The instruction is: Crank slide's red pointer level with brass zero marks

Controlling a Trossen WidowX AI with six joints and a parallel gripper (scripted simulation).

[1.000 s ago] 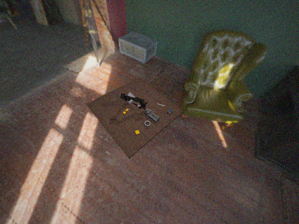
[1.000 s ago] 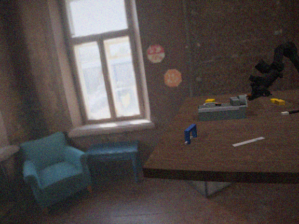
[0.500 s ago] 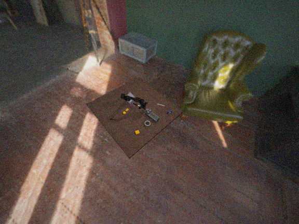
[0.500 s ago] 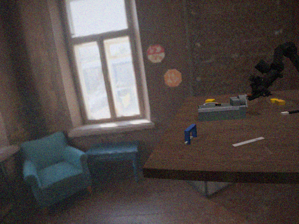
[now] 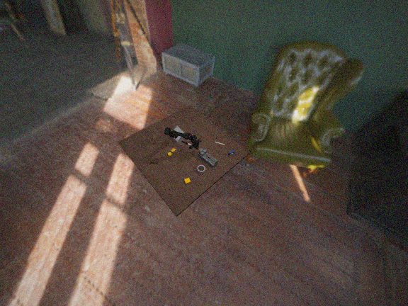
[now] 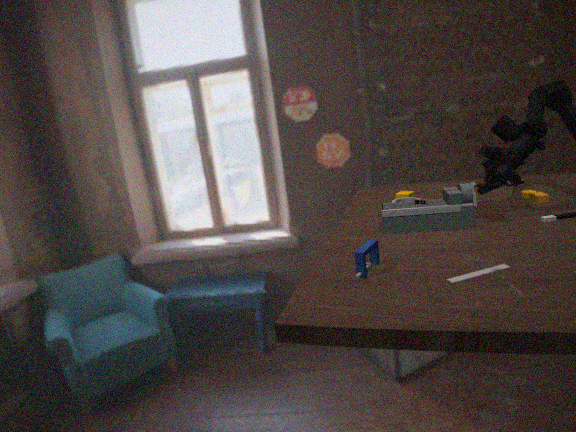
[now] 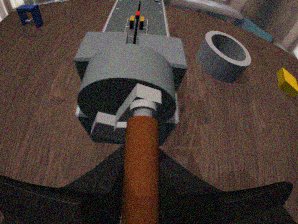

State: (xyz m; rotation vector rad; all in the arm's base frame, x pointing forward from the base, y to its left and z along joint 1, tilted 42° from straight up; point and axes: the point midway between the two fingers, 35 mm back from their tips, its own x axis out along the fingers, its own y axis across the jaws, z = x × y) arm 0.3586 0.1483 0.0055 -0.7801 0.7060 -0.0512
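The grey machine (image 5: 209, 158) (image 6: 427, 220) (image 7: 131, 62) stands on the table, its slide track pointing away from my arm. My gripper (image 6: 481, 188) (image 7: 139, 151) is shut on the orange-brown crank handle (image 7: 141, 162), which lies between the dark fingers in the wrist view. The grey crank arm (image 7: 129, 106) runs from the handle across the front of the round housing. The small red pointer (image 7: 138, 13) shows on the slide, slightly beyond the two brass zero marks (image 7: 132, 20) (image 7: 142, 21) in the wrist view. Its exact offset is too small to tell.
A grey ring (image 7: 214, 65) and a yellow block (image 7: 286, 82) (image 5: 187, 180) (image 6: 405, 194) lie right of the machine in the wrist view. A blue arch (image 6: 367, 246) (image 7: 31, 10) stands to its left. A white strip (image 5: 219, 143) (image 6: 478, 273) and yellow pieces (image 6: 535, 195) lie on the table.
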